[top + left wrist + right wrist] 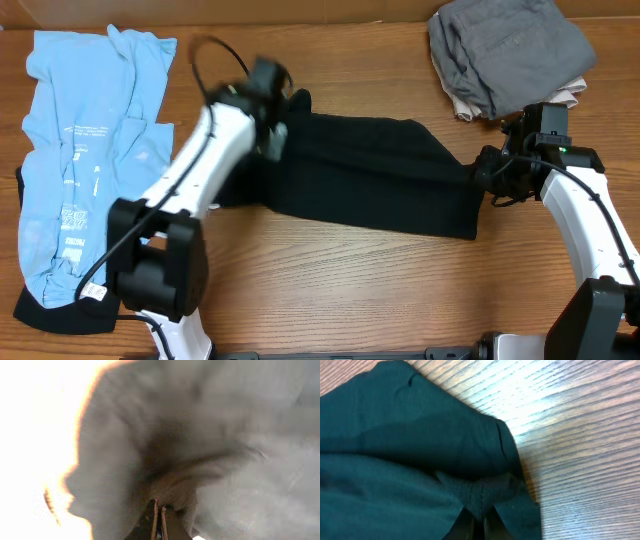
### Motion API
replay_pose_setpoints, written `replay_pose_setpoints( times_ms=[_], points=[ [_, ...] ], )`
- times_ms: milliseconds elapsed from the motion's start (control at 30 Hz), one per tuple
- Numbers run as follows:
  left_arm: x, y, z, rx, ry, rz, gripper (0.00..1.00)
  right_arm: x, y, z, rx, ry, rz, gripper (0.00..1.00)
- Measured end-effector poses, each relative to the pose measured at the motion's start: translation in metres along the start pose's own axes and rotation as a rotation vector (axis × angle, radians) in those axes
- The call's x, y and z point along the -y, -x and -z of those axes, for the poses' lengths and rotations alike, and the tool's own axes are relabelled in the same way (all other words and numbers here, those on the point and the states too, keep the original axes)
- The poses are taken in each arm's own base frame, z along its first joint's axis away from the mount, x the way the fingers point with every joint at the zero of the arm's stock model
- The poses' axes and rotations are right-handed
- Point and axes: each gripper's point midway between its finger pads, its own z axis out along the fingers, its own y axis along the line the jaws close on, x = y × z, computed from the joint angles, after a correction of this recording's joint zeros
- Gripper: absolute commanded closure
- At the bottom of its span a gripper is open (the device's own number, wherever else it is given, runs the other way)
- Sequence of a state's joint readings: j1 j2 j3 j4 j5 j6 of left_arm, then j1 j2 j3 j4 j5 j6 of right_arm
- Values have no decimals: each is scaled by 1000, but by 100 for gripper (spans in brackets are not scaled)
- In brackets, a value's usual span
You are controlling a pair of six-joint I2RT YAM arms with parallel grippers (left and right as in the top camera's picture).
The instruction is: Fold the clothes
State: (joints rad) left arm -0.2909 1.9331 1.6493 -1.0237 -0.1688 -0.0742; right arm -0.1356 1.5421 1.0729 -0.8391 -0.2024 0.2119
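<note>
Fingers (148, 525) pinch black garment (380, 170) — both arms.

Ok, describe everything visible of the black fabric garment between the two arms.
The black fabric garment is soft, matte cloth, lying spread and slightly rumpled across the middle of the wooden table. The left gripper pinches its left end and the right gripper its right corner, bunching the cloth there.

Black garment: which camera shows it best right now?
Overhead. It shows nearly the whole black garment stretched across the table between the left end effector and right end effector. The left wrist view gives only blurred, glare-washed fabric pinched at its fingers; the right wrist view shows just one pinched corner on the table.
</note>
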Motion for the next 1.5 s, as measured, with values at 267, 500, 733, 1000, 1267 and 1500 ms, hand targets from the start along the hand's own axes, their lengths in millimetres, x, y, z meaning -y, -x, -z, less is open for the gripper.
replay_pose_setpoints(
  times_ms=[267,500,733,1000,1267,1500],
  points=[
    [-15,42,49,125,4,41,96,0,0,0,1,1,1,96],
    [-7,38,44,107,0,22,96,0,0,0,1,0,1,96],
    [8,28,-3,-2,-23,-3,96,0,0,0,0,0,2,96],
    [31,6,-77,-151,-77,-22,89,0,0,0,0,0,2,96],
    [29,-20,-69,-285,-82,-70,42,0,0,0,1,1,3,96],
    [25,-17,-44,-307,-87,-113,39,0,0,0,1,0,3,96]
  ],
)
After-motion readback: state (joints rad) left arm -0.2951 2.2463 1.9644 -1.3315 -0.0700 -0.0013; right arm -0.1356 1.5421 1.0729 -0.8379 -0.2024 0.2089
